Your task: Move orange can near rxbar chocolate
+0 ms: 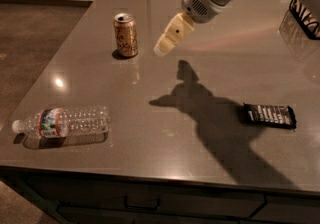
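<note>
Above the worktop (125, 163), toward the back, the hand (162, 48) hangs just right of the can (125, 35), apart from it; open. Can upright, back left. Rxbar (269, 115) flat at right, well apart from can. Bottle (62, 122) on its side, front left.

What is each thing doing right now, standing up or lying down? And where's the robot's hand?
Orange can: standing upright, nothing touching it.
Water bottle: lying on its side, cap on.
Chocolate bar: lying flat, far from the can.
Gripper: in the air just right of the can, holding nothing.
</note>
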`<state>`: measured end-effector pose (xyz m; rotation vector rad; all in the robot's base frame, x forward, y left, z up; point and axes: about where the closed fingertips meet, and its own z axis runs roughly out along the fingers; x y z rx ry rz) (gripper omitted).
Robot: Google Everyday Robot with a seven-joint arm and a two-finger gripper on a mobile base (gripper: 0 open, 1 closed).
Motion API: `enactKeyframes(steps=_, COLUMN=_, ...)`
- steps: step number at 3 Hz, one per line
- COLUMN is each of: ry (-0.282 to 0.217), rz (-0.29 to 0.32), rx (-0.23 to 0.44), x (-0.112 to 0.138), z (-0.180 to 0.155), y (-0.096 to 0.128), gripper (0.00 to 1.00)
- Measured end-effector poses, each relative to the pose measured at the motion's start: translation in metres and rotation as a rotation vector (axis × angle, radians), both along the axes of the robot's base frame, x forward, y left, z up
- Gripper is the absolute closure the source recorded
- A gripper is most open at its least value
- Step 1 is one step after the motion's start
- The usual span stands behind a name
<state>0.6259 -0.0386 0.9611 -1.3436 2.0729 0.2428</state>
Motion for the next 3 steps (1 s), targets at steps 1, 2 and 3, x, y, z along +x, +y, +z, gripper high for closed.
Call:
enactKeyframes(steps=1, ry=0.0, rz=-0.001, rx=0.033, x=0.015, z=-0.004, y=0.02, gripper=0.0)
enactKeyframes(steps=2, ry=-0.005, rz=-0.006, rx=0.058, x=0.036, z=-0.012, y=0.044, gripper=0.0)
enactKeyframes(steps=3, ry=-0.009, rz=-0.01, rx=0.066, x=0.058, z=-0.023, y=0.065, gripper=0.0)
